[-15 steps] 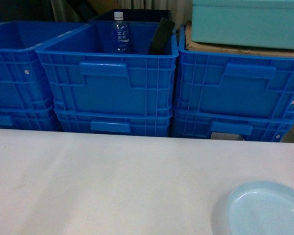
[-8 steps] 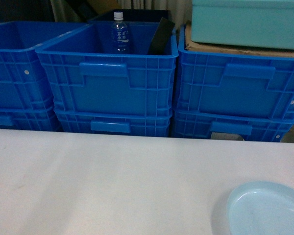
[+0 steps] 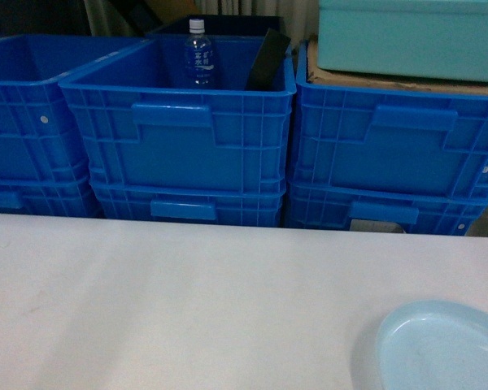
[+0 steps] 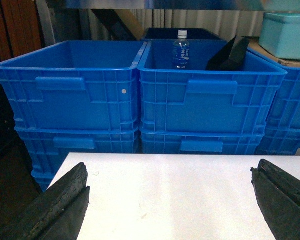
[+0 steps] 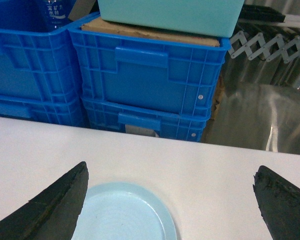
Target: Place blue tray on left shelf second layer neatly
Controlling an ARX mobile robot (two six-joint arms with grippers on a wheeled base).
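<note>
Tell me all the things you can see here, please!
blue tray: one, pale blue, on the white table, near right corner in the head view.
white table: one, white, in front.
blue crates: several, dark blue, stacked behind the table.
water bottle: one, clear with blue label, upright in the middle top crate.
black object: one, leaning in that same crate.
teal box: one, pale teal, on cardboard atop the right crates.
left gripper: black fingers, open, over bare table.
right gripper: black fingers, open, above the tray.
</note>
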